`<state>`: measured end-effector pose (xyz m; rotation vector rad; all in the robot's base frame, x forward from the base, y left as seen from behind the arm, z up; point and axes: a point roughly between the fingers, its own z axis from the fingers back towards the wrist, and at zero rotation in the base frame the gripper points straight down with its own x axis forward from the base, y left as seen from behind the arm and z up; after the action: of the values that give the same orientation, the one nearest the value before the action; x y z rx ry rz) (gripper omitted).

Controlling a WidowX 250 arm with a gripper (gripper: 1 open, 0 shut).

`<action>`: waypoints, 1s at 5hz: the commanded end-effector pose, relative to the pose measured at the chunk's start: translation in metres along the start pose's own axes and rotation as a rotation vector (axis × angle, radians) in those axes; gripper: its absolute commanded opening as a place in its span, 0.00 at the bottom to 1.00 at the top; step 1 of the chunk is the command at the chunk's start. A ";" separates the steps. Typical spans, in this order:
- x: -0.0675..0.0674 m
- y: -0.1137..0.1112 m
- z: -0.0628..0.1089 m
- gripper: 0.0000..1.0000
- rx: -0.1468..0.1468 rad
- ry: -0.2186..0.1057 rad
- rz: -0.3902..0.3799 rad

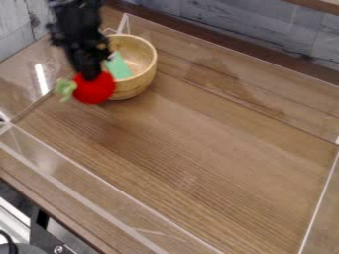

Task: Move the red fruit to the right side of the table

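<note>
From where I'm standing, there's just the one view, so nothing is shared with a second. It looks down at a slant from above the large brown wood-grain table [212, 149], taking in most of the tabletop and staying well back from what lies on it. The clear acrylic wall [99, 210] cuts diagonally across the lower left. The round light wooden bowl [138, 81] sits in the upper left of the view, small in it, with its inside visible from above. Bare wood fills the middle and right, and the far edge slants across the upper right.
</note>
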<state>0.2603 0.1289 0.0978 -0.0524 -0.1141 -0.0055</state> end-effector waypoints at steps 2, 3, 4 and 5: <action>0.031 -0.078 0.022 0.00 0.004 -0.084 -0.063; 0.037 -0.120 0.018 0.00 -0.004 -0.089 -0.100; 0.035 -0.159 0.006 0.00 -0.016 -0.087 -0.148; 0.033 -0.191 -0.007 0.00 -0.033 -0.079 -0.185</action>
<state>0.2873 -0.0645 0.0967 -0.0750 -0.1657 -0.2009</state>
